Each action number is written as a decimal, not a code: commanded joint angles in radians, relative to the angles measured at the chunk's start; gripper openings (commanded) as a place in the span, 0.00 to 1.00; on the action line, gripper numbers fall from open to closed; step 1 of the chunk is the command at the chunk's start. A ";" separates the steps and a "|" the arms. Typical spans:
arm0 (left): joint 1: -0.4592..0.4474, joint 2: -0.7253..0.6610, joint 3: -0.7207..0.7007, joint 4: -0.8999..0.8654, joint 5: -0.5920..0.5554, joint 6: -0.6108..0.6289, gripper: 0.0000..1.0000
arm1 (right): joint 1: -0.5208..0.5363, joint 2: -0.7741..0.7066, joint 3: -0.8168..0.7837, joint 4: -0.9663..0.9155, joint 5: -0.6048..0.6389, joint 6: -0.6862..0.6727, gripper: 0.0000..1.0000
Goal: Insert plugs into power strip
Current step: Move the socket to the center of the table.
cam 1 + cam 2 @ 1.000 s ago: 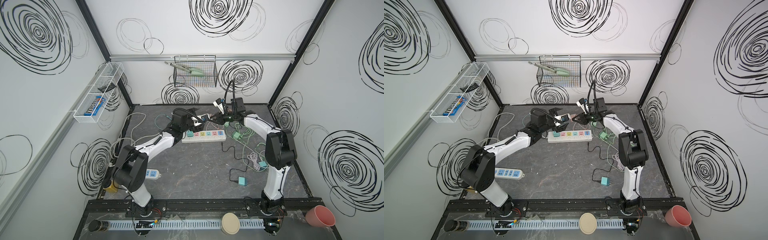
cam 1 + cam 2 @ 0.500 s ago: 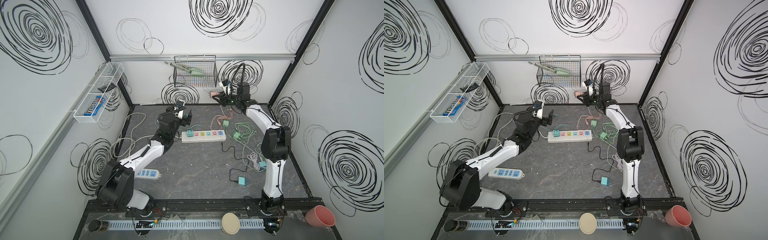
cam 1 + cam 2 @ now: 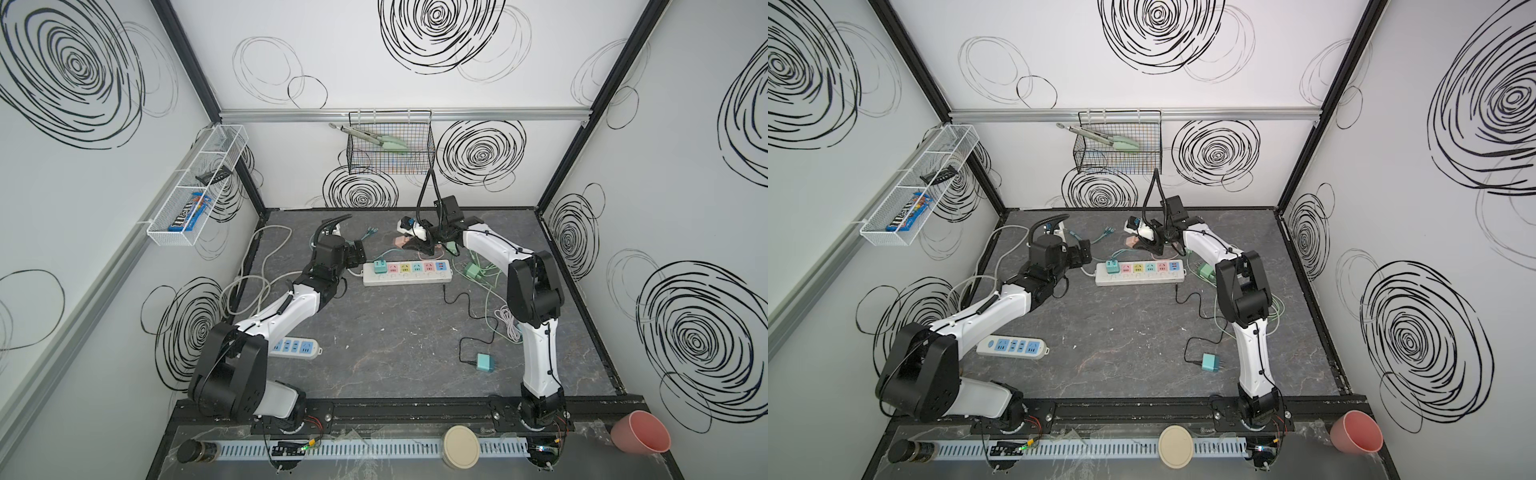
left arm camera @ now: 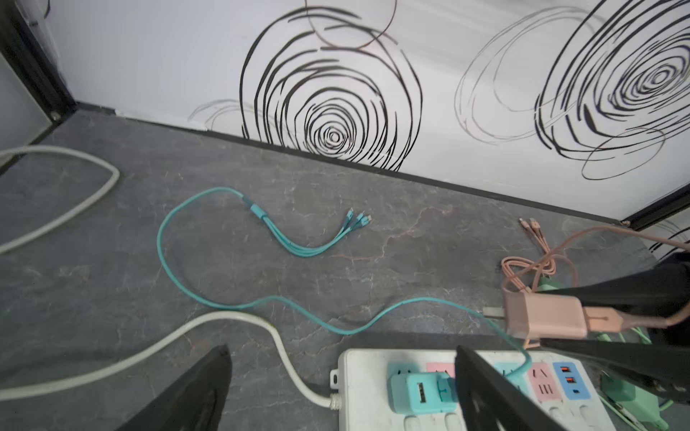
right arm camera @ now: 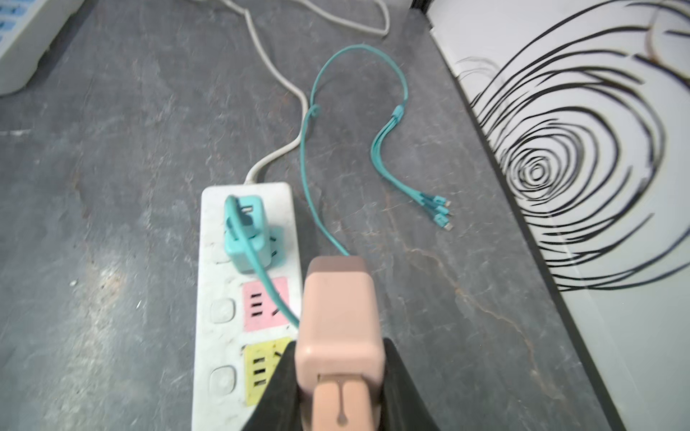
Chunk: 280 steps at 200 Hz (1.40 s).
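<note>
The white power strip lies at mid-table with coloured sockets. A teal plug sits in its leftmost socket. My right gripper is shut on a pink plug, held level just behind the strip, prongs pointing toward the left arm. My left gripper hangs open over the strip's left end, holding nothing. A mint green plug lies right of the strip.
Another teal plug on a black cable lies near the front right. A second, blue-socketed strip lies front left. The strip's white cord and a teal multi-head cable trail behind the strip. A wire basket hangs on the back wall.
The right arm, raised toward the back wall half a second ago, has come down with the pink plug to just behind the strip. The left gripper has moved in to the strip's left end.
</note>
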<state>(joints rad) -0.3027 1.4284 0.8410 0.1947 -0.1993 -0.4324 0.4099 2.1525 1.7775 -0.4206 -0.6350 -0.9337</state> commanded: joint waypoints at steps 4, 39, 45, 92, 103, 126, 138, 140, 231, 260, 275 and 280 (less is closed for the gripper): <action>0.030 -0.062 -0.054 -0.020 0.037 -0.134 0.96 | 0.012 0.007 0.046 -0.176 0.042 -0.197 0.00; 0.069 -0.151 -0.156 -0.046 0.075 -0.196 0.96 | 0.033 0.024 0.078 -0.252 0.106 -0.224 0.00; 0.076 -0.164 -0.170 -0.050 0.085 -0.203 0.96 | 0.036 0.026 0.082 -0.255 0.126 -0.224 0.00; 0.090 -0.180 -0.199 -0.101 0.145 -0.218 0.96 | 0.061 0.000 0.104 -0.250 0.396 -0.123 0.00; 0.087 -0.172 -0.193 -0.105 0.162 -0.226 0.96 | 0.059 -0.017 0.096 -0.258 0.436 -0.123 0.00; 0.083 -0.160 -0.168 -0.127 0.164 -0.247 0.96 | 0.051 -0.075 0.018 -0.252 0.475 -0.130 0.00; 0.083 -0.157 -0.150 -0.144 0.161 -0.259 0.96 | 0.050 -0.106 -0.041 -0.235 0.490 -0.137 0.00; 0.082 -0.156 -0.148 -0.147 0.161 -0.261 0.96 | 0.050 -0.111 -0.051 -0.233 0.491 -0.138 0.00; 0.059 -0.103 -0.096 -0.137 0.219 -0.315 0.96 | 0.186 -0.075 -0.098 -0.227 0.458 -0.157 0.00; 0.083 -0.129 -0.126 -0.133 0.219 -0.321 0.96 | 0.242 -0.016 -0.038 -0.227 0.524 -0.174 0.00; 0.101 -0.138 -0.140 -0.133 0.226 -0.319 0.96 | 0.261 -0.007 -0.034 -0.197 0.558 -0.181 0.00; 0.106 -0.140 -0.142 -0.132 0.229 -0.319 0.96 | 0.266 -0.004 -0.034 -0.187 0.569 -0.186 0.00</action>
<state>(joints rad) -0.2268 1.3174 0.7219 0.0463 0.0200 -0.7357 0.6460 2.1120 1.7252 -0.6247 -0.1158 -1.0836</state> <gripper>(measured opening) 0.963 0.281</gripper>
